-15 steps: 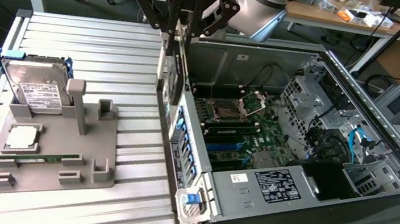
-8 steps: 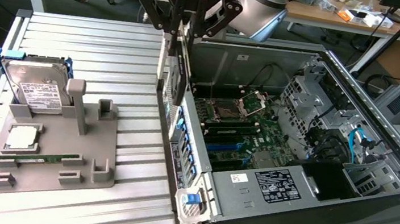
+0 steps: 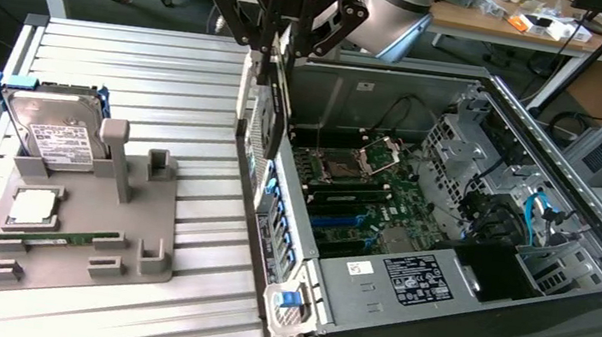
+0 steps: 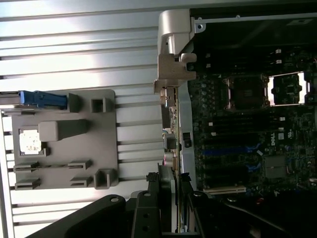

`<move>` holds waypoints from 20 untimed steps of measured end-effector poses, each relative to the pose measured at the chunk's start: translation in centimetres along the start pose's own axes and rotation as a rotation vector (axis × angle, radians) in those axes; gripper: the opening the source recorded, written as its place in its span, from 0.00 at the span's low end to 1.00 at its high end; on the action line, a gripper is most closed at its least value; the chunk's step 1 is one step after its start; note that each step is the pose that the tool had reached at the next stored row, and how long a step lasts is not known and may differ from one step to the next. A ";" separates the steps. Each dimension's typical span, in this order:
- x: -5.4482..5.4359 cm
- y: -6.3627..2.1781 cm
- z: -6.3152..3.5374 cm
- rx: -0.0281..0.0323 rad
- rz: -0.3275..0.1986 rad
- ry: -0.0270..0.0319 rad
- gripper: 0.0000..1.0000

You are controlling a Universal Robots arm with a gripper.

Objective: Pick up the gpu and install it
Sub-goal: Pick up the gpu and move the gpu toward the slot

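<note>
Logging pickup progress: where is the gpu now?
The gpu hangs upright in the gripper over the computer case's wall, at the exterior view's right of the grey parts holder.

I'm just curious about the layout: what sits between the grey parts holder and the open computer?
Nothing: the exterior view shows just a bare strip of the slatted metal table between the grey holder and the computer case.
</note>
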State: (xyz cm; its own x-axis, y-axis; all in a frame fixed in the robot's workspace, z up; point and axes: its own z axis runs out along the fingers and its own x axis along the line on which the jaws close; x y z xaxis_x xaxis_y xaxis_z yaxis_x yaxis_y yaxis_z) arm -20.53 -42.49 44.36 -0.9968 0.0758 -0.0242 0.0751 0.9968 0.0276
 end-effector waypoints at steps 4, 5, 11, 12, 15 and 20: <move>-0.2 0.02 0.02 0.0001 0.000 0.0001 0.27; -0.3 0.02 0.03 0.0000 0.000 0.0001 0.27; -0.5 0.04 0.06 0.0001 0.000 0.0001 0.27; -0.6 0.04 0.06 0.0001 0.000 0.0001 0.27; -0.7 0.05 0.08 0.0001 0.000 0.0001 0.27; -0.9 0.06 0.11 0.0000 0.000 0.0000 0.27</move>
State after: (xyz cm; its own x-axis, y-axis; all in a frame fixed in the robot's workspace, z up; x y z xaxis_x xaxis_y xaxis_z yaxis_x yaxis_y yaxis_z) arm -19.64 -42.49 44.28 -0.9968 0.0758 -0.0242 0.0751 0.9968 0.0276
